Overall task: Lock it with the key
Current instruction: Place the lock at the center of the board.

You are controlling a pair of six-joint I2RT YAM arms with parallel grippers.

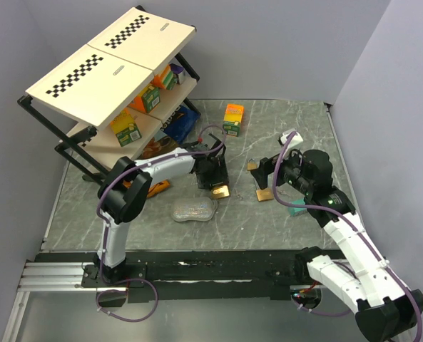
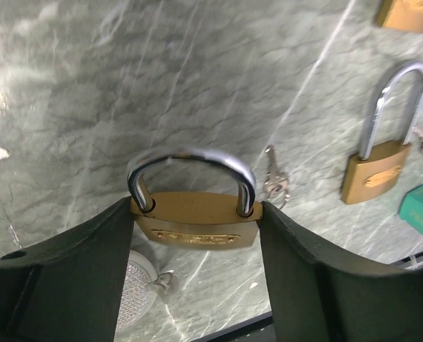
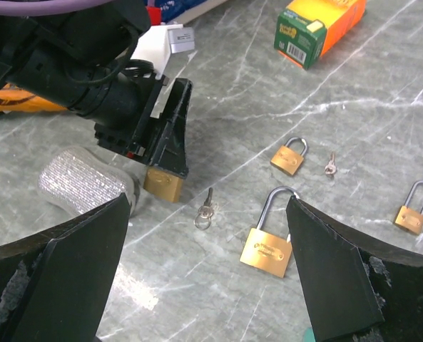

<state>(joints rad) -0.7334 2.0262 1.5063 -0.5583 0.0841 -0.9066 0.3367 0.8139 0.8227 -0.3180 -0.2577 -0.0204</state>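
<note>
Left gripper (image 2: 195,214) clamps padlock (image 2: 195,231) body, right gripper (image 3: 207,206) wide open; hold padlock steady, right should drop squarely over key (image 3: 207,209) beside it.

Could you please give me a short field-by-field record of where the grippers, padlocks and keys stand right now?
left gripper: shut on a brass padlock, gripped by its body sides
right gripper: open, holding nothing, above the table
nearest key: flat on the table, just beside the held padlock
loose padlocks: long-shackle padlock, small padlock, third padlock
second key: beside the small padlock
key in a lock: none seen
</note>
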